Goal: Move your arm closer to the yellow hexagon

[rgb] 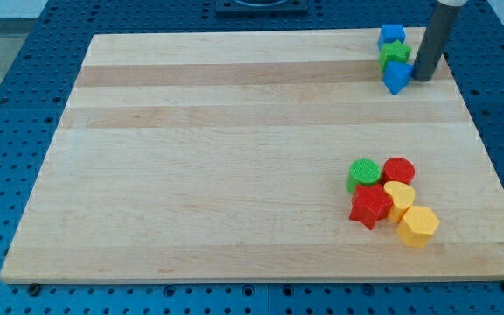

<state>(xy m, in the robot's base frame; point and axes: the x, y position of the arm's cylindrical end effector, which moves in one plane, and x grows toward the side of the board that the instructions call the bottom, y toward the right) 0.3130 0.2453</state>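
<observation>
**Two groups of blocks, with my tip at the upper one**

Eight blocks are seen on the wooden tabletop in the single camera view. Near the view's top right corner, three blocks are set on the table in a short row: a blue block at the back, a green block in front of it, and a second blue block at the front; their shapes cannot be made out exactly. My tip is placed just beside this row, on the view's right side of the front blue block; whether they touch cannot be told. No hand is carried by the arm, only the dark rod, so no open or closed state can be given.

At the view's lower right, four more blocks and the task's block are gathered closely. A green cylinder and a red cylinder lie side by side. Below them a red star and a yellow heart-like block are found. The yellow hexagon is located at the bottom right of this cluster, touching the yellow heart-like block, and well apart from my tip.
</observation>
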